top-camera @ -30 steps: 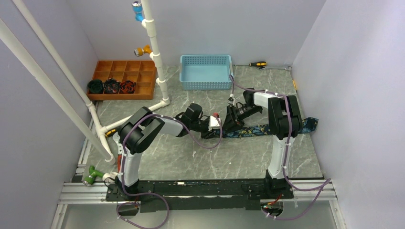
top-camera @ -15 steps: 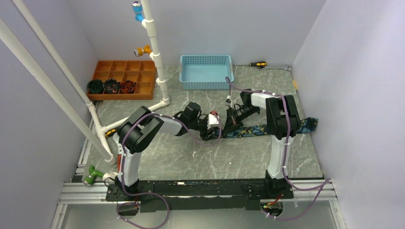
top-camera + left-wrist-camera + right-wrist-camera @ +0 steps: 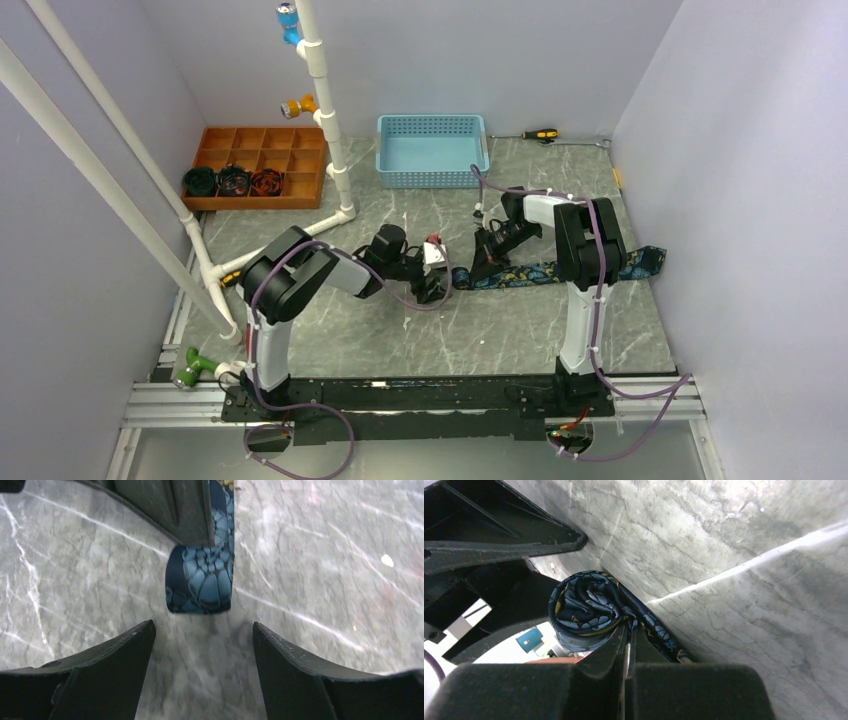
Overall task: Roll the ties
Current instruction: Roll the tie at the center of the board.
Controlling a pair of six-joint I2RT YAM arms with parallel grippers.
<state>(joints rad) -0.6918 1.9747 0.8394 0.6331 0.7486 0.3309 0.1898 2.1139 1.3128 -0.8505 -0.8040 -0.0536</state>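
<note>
I'm partway through rolling the tie (image 3: 540, 272). One end is wound into a small roll (image 3: 584, 610) on the marble table (image 3: 400, 330), and the rest lies flat, stretching off to my right. My right gripper (image 3: 626, 632) is pinched shut on the fabric at the roll. My left gripper (image 3: 202, 630) faces the roll with its jaws spread wide, touching nothing. The next move, I judge, is turning the roll further along the strip, keeping the coil tight and its edges even.
</note>
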